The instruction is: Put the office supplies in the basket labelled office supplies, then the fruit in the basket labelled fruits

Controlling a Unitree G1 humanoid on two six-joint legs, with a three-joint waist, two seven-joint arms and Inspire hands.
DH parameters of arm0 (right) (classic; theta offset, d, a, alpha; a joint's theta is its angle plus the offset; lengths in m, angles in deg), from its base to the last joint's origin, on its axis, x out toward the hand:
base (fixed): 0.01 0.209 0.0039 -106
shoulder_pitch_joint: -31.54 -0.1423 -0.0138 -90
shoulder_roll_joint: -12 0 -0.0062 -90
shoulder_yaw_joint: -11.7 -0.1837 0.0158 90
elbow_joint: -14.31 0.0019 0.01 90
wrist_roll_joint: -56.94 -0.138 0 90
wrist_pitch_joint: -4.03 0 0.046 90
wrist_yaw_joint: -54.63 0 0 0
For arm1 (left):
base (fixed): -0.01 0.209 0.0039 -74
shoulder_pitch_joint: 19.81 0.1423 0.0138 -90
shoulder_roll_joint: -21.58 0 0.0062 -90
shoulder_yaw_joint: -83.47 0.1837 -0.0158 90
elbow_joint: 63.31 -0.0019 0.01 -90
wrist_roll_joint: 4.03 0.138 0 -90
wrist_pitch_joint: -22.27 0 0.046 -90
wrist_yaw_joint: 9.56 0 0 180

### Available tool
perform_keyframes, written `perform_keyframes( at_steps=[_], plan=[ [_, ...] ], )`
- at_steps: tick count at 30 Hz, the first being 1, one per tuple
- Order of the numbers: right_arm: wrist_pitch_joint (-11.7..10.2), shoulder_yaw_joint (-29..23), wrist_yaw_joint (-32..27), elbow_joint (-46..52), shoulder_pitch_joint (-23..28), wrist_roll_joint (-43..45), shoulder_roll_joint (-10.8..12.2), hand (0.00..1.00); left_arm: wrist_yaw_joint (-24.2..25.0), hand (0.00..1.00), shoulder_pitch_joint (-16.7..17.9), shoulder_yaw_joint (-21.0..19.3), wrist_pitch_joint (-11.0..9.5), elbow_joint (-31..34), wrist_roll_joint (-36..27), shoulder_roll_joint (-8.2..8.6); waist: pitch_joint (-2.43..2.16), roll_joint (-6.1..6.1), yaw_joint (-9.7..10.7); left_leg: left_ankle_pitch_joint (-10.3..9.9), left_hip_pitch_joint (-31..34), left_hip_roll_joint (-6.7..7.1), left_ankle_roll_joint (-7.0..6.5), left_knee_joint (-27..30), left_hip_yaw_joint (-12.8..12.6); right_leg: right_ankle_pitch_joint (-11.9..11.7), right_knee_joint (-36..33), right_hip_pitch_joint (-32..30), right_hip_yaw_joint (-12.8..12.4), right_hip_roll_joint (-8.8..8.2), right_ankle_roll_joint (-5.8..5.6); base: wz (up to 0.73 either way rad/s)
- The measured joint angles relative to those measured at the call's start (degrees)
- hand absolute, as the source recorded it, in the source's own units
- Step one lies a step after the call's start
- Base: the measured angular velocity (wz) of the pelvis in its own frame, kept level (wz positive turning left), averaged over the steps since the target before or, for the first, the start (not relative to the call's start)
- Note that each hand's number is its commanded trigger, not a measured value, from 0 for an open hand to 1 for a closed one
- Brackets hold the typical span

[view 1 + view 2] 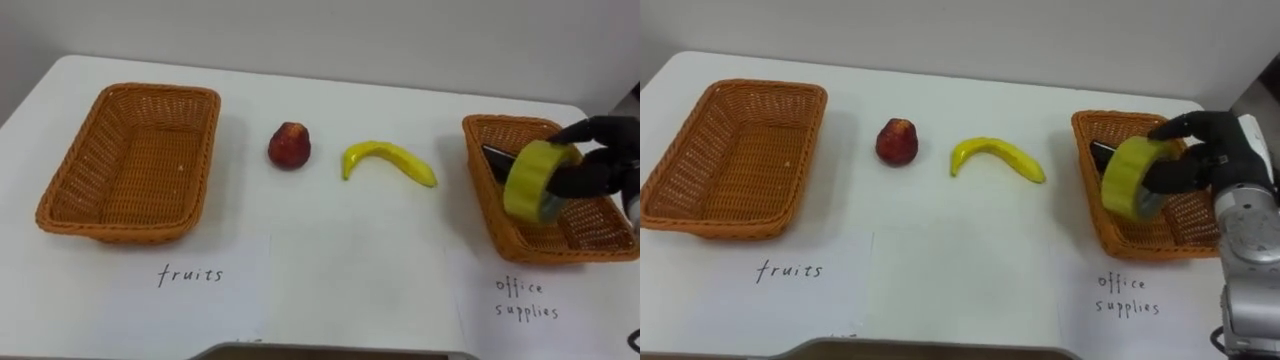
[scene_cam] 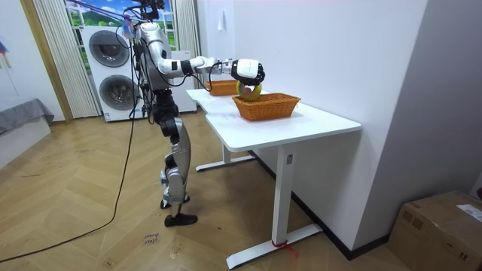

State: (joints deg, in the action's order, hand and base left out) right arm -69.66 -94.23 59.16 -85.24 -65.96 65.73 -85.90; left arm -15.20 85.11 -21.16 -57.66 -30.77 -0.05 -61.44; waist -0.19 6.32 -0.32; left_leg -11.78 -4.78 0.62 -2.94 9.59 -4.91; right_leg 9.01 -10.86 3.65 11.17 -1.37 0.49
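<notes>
Yellow tape roll [image 1: 530, 180] at right of frame, standing on edge and a bit tilted. It is over the left half of the right-hand wicker basket [image 1: 545, 245]. In the room view it hangs just above the basket's rim.

Right hand [image 1: 600, 160] comes in from the right edge. Its dark fingers [image 1: 1188, 128] are curled over the roll's top and far side and grip it. The roll's left face is bare and points toward the table's middle.

Dark flat object [image 1: 497, 160] lies in the basket's upper left corner, just behind the roll; contact between them cannot be told.

Handwritten paper label [image 1: 525, 298] lies flat below this basket, near the frame's lower right.

Open white table [image 1: 350, 250] left of the basket. Banana [image 1: 388, 160] sits near the basket's left wall but apart from it, and the red apple [image 1: 289, 146] is further left, with a clear gap between them.

Second wicker basket [image 1: 115, 230] at left of frame, nothing in it, with its own label [image 1: 190, 275] below.

In the room view the robot stands at the table's long side, and the right-hand basket sits near the table end closest to the camera.
</notes>
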Motion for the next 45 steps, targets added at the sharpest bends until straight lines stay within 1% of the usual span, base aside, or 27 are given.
perform_keyframes(
  at_steps=[6, 8, 9, 10, 11, 15, 19, 38, 45],
  plan=[
    [0.0, 0.0, -0.8, -1.8, 0.0, 0.0, 0.0, 1.0, 0.0, 0.0, 0.0, 0.1, 0.1, -1.0, 0.0, -0.03, 0.01, 0.01, -0.1, 0.0, 0.2, -0.04, 0.0, 0.0, -0.4, 0.0, -0.3, -0.5, -0.1, 0.02, 0.0, -0.03],
    [0.0, 0.1, -0.8, -2.1, 0.0, -0.2, 0.0, 1.0, 0.1, 0.0, 0.0, 0.1, 0.4, -1.3, 0.0, -0.02, 0.12, -0.03, -0.2, 0.0, 0.2, -0.07, 0.0, -0.1, -0.5, 0.0, -0.8, -0.7, -0.2, 0.01, -0.01, -0.05],
    [0.0, 0.1, -0.9, -2.4, 0.0, -0.2, 0.0, 0.66, 0.1, 0.0, 0.0, 0.1, 0.4, -1.5, 0.0, -0.08, 0.13, -0.02, -0.2, 0.0, 0.1, -0.06, -0.01, -0.1, -0.5, 0.0, -0.8, -0.7, -0.2, -0.01, -0.02, 0.0],
    [0.0, 0.1, -0.9, -2.5, 0.0, -0.2, 0.0, 0.17, 0.1, 0.0, 0.0, 0.1, 0.4, -1.7, 0.0, -0.14, 0.14, 0.0, -0.2, 0.0, 0.1, -0.05, -0.01, -0.1, -0.5, 0.0, -0.8, -0.7, -0.2, -0.02, -0.03, 0.0],
    [0.0, 0.1, -0.9, -2.9, 0.0, -0.2, 0.0, 0.0, 0.1, 0.0, 0.0, 0.1, 0.6, -1.7, 0.0, -0.28, 0.17, 0.06, -0.2, 0.0, 0.1, -0.04, -0.01, 0.0, -0.5, 0.0, -0.8, -0.7, -0.2, -0.03, -0.03, 0.0],
    [0.0, 0.1, -1.1, -3.4, 0.0, -0.3, 0.0, 0.0, 0.1, 0.0, 0.1, 0.1, 1.2, -1.8, 0.0, -0.7, 0.16, 0.08, -0.2, 0.0, 0.2, -0.02, -0.02, 0.0, -0.5, 0.0, -0.8, -0.8, -0.2, -0.07, -0.04, 0.0],
    [0.0, 0.1, -2.0, -3.4, -0.2, -0.3, 0.0, 0.0, 0.1, 0.0, 0.1, 0.1, 1.4, -2.0, 0.0, -0.78, 0.15, 0.09, -0.2, 0.0, 0.2, 0.0, -0.02, 0.1, -0.5, 0.1, -0.8, -0.7, -0.3, -0.09, -0.05, 0.0],
    [0.0, 0.1, -3.1, -3.4, -0.7, -1.8, 0.0, 0.0, 0.1, 0.0, 0.2, 0.1, 1.6, -2.0, 0.0, -0.84, 0.05, 0.23, -0.2, 0.0, 0.2, 0.03, -0.02, 0.2, -0.5, 0.2, -0.7, -0.7, -0.4, -0.12, -0.09, 0.0],
    [0.0, 0.1, -3.1, -3.4, -1.7, -1.8, -0.1, 0.0, 0.1, 0.0, 0.1, 0.1, 1.6, -1.6, 0.0, -0.92, 0.01, 0.24, -0.1, 0.0, 0.2, 0.03, -0.02, 0.2, -0.5, 0.2, -0.7, -0.7, -0.3, -0.12, -0.09, 0.0]
  ],
)
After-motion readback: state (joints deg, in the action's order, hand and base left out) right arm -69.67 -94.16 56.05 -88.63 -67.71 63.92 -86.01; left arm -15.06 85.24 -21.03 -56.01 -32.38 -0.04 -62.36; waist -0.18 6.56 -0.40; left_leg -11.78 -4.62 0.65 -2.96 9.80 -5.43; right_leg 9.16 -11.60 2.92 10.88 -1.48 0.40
